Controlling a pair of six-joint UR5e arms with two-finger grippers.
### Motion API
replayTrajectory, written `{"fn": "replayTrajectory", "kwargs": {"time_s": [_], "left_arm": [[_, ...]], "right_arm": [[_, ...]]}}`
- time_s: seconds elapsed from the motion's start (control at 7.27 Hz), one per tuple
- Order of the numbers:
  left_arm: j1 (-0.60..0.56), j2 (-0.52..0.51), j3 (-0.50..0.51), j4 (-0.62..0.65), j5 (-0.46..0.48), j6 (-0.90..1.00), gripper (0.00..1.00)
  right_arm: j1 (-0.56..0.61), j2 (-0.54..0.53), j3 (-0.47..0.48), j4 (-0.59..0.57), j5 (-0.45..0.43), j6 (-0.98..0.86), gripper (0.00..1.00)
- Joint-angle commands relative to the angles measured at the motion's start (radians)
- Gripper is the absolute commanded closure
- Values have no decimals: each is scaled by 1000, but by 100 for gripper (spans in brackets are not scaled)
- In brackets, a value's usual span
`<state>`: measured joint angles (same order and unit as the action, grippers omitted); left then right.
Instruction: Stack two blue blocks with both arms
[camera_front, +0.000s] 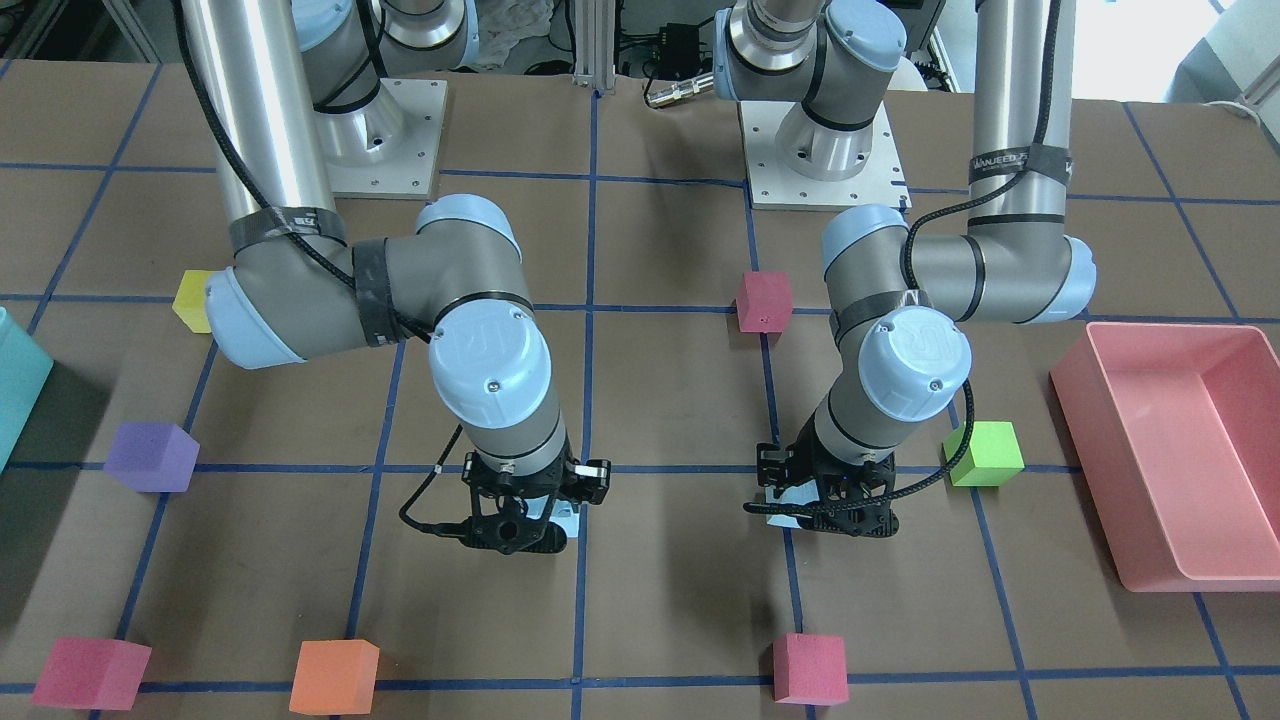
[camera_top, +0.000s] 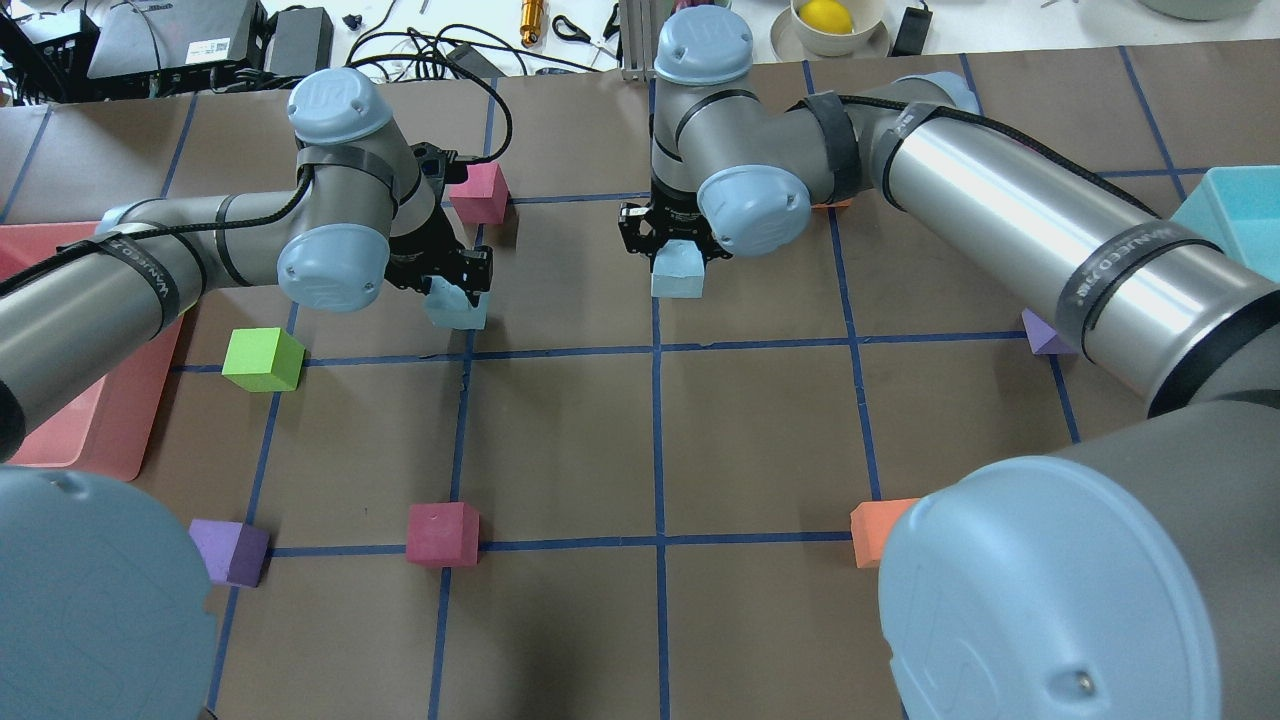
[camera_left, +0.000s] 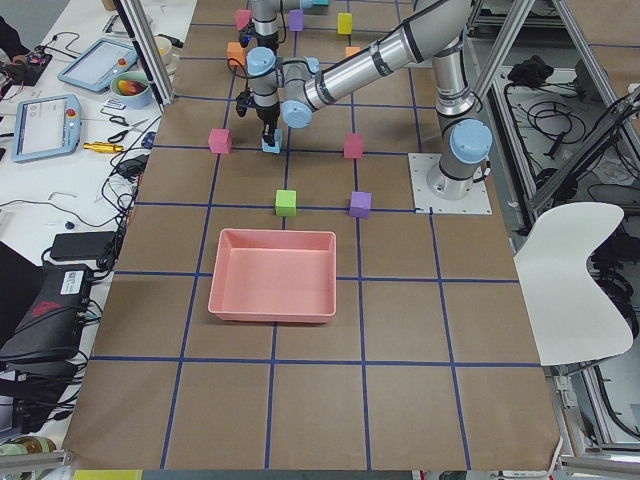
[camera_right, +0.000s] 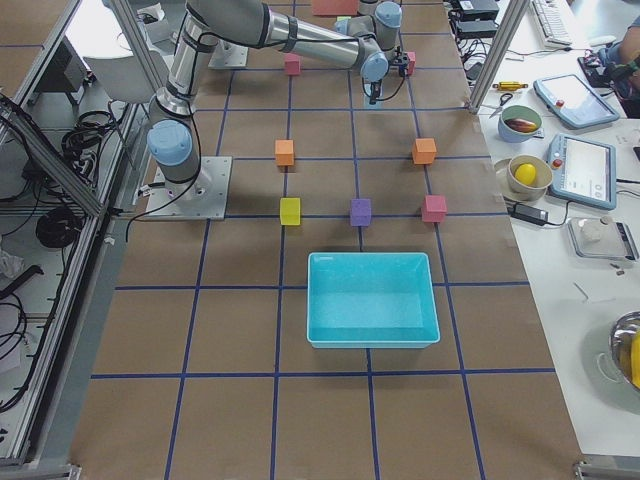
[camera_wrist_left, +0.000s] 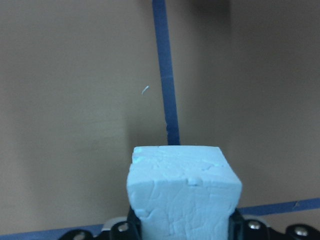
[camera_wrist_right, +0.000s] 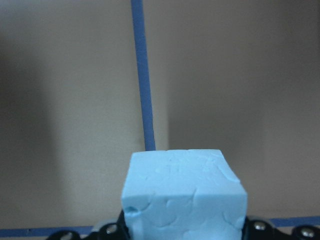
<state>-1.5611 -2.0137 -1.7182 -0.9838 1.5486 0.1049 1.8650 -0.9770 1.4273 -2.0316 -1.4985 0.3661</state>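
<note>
Clamping the left blue block (camera_top: 458, 308) and right blue block (camera_top: 677, 276), the left tool (camera_top: 460, 287) and right tool (camera_top: 676, 252) mostly hide them frontally.

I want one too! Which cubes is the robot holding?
One blue block in the left gripper, another blue block in the right gripper. The other cubes sit untouched.

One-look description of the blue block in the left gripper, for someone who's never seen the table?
Start at the pink bin on the robot's left, then the green cube beside it. Just past that, the left gripper is shut on a pale blue cube; its twin, in the right gripper, is farther from the bin.
</note>
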Motion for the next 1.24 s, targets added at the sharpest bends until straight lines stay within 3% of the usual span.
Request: {"fn": "replayTrajectory", "kwargs": {"time_s": [0.0, 0.41, 0.96, 1.1], "left_arm": [[-1, -8, 46, -42, 1, -14, 90], [-4, -17, 193, -240, 1, -31, 92], [-68, -22, 241, -243, 2, -97, 91], [-70, -17, 246, -254, 2, -97, 91]], "right_arm": [[14, 36, -4, -19, 0, -3, 100], [16, 66, -4, -55, 3, 2, 100], [28, 81, -4, -56, 10, 11, 100], [28, 90, -4, -56, 9, 11, 78]]}}
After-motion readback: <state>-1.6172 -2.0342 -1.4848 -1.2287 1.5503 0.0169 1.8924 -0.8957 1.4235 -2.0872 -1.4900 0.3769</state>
